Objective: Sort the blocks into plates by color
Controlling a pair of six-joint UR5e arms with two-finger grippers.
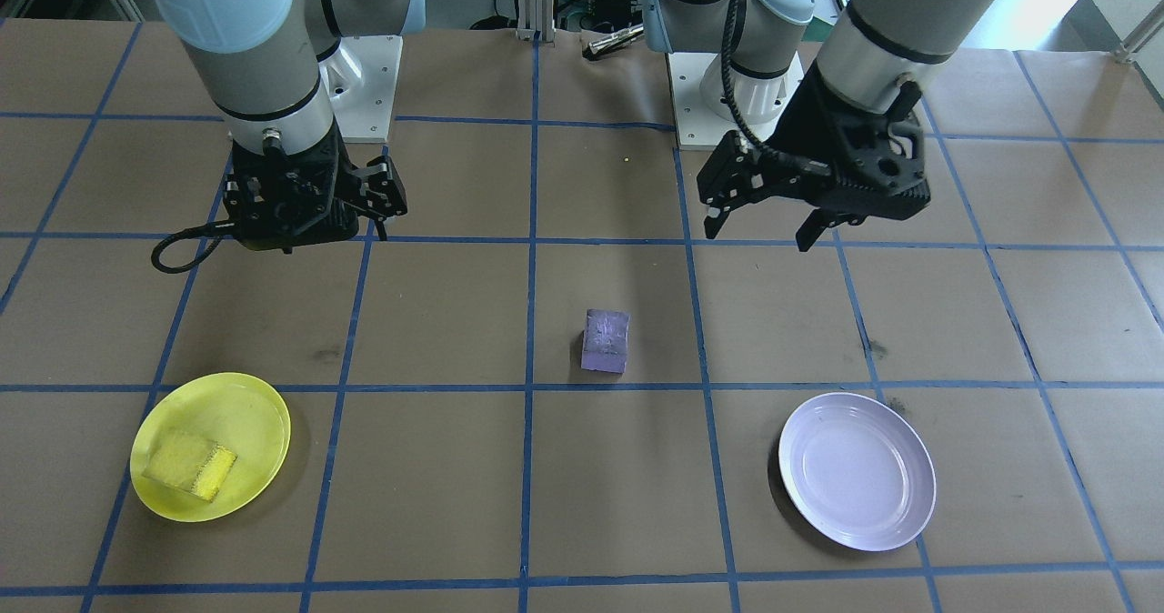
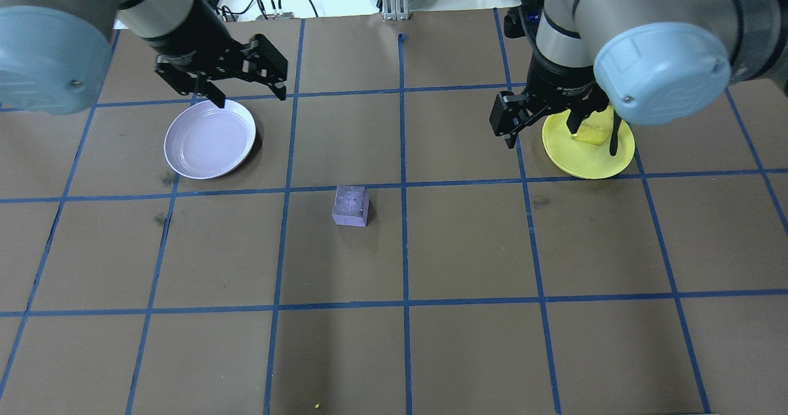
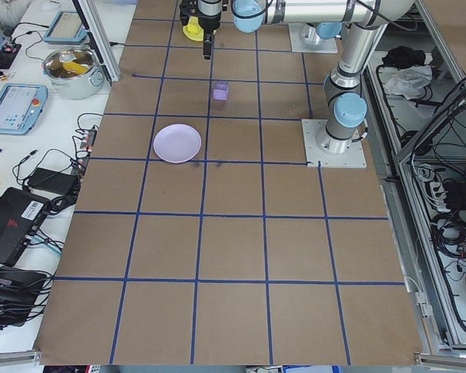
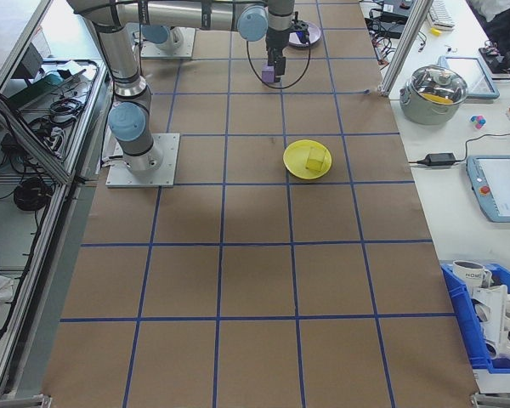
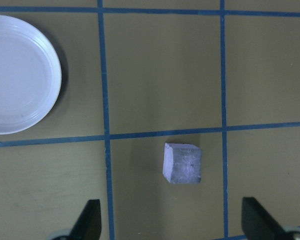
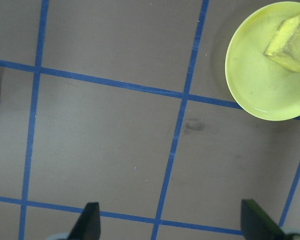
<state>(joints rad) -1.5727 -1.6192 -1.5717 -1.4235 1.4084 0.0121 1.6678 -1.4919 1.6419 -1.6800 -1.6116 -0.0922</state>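
The purple block [image 1: 606,341] [image 2: 351,205] lies alone on the table's middle, between the two plates. My left gripper [image 2: 251,98] [image 1: 759,234] hangs open and empty near the lavender plate [image 2: 209,141] [image 1: 855,484]. In the left wrist view the purple block [image 5: 182,163] sits just ahead of the spread fingers [image 5: 87,222], and the lavender plate [image 5: 15,75] holds nothing. The yellow block [image 1: 189,465] [image 6: 289,35] rests tilted inside the yellow plate [image 1: 245,395] [image 6: 255,85]. My right gripper [image 2: 561,147] hovers open and empty over bare table beside that plate.
Brown paper with a blue tape grid [image 2: 403,184] covers the table. The arm bases [image 1: 364,76] stand at the robot's side. A pot [image 4: 442,89], tablets and cables lie off the table's ends. A tiny yellow crumb [image 2: 316,406] lies near the front edge.
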